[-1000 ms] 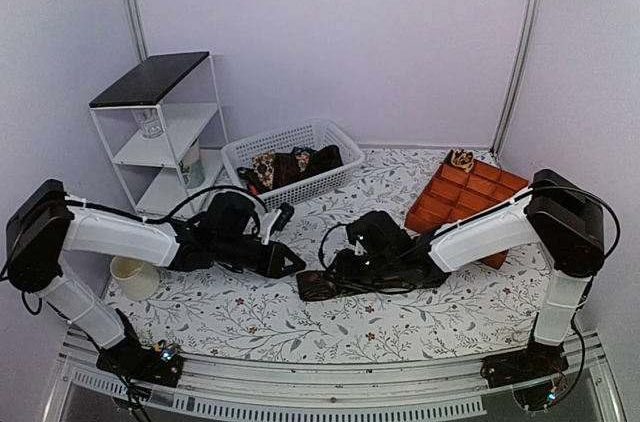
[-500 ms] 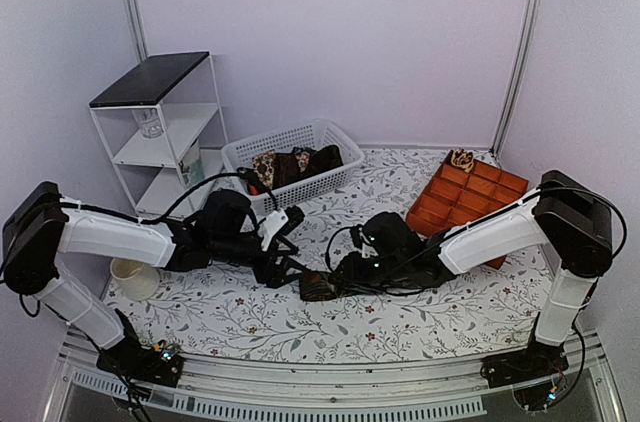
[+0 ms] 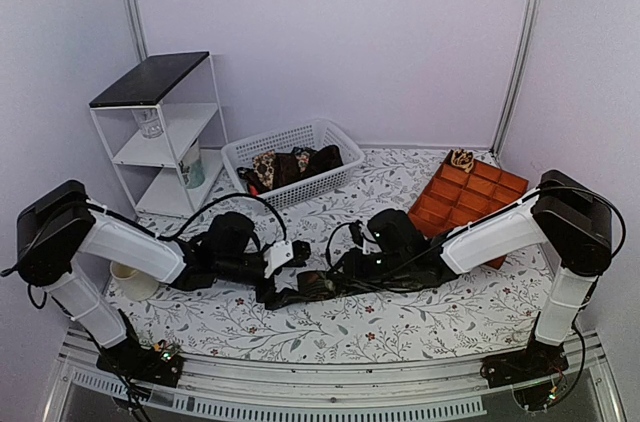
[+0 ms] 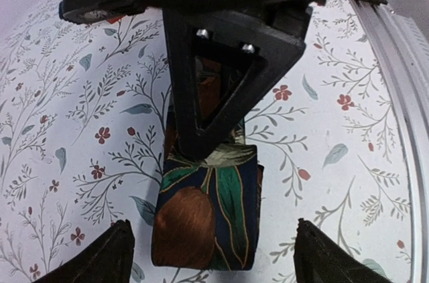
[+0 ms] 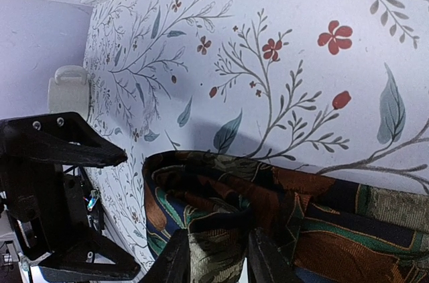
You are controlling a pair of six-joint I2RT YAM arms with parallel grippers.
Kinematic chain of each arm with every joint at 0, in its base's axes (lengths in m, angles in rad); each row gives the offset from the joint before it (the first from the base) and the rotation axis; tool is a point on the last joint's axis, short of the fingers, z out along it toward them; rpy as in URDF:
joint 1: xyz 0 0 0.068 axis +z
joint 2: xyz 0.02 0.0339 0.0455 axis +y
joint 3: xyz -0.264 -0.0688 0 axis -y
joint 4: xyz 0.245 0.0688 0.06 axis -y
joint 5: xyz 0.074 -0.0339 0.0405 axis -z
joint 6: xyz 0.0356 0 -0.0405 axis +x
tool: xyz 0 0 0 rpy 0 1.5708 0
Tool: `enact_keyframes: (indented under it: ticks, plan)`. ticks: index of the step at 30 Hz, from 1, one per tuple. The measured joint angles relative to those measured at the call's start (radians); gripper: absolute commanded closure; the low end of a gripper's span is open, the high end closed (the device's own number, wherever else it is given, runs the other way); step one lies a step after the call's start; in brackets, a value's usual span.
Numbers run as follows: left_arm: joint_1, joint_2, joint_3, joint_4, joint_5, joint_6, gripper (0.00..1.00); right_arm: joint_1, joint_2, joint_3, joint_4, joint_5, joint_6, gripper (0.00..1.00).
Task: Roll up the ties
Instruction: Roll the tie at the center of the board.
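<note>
Lying midway along the worktop [image 3: 450, 312], nearer its near edge, the dark leaf-print tie [image 4: 208, 216] has its flat end between the jaws of the left gripper [image 4: 214, 256], which stand spread wide, clear of the cloth. The right gripper [image 5: 218, 256] has its jaws clenched on the tie's bunched, rolled part. More ties [image 3: 295, 164] sit in the white basket [image 3: 310, 185] by the far edge.

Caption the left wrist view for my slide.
Open left gripper flanks the end of a leaf-print tie on the floral tablecloth.
</note>
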Motion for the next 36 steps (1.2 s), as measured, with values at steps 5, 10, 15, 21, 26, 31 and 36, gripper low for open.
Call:
enact_keyframes:
  ticks: [5, 10, 15, 21, 26, 31, 36]
  plan:
    - [-0.021, 0.072, 0.022, 0.042, -0.039, 0.013, 0.13, -0.002, 0.000, -0.001, 0.013, -0.004, 0.001, 0.70]
    - [-0.058, 0.127, 0.047, 0.068, -0.060, 0.017, 0.12, -0.002, 0.005, -0.001, 0.016, -0.011, 0.004, 0.72]
    - [-0.065, 0.154, 0.069, 0.073, -0.091, 0.018, 0.15, -0.002, 0.011, -0.001, 0.029, -0.024, 0.013, 0.72]
    - [-0.066, 0.190, 0.106, 0.073, -0.155, 0.029, 0.22, -0.002, 0.019, -0.002, 0.038, -0.027, 0.021, 0.72]
    - [-0.067, 0.193, 0.113, 0.074, -0.167, 0.036, 0.29, -0.002, 0.027, -0.005, 0.056, -0.034, 0.031, 0.72]
    - [-0.069, 0.193, 0.102, 0.092, -0.187, 0.037, 0.36, -0.005, 0.027, -0.010, 0.063, -0.037, 0.035, 0.72]
    - [-0.070, 0.193, 0.090, 0.115, -0.210, 0.036, 0.39, -0.008, 0.027, -0.010, 0.066, -0.040, 0.035, 0.72]
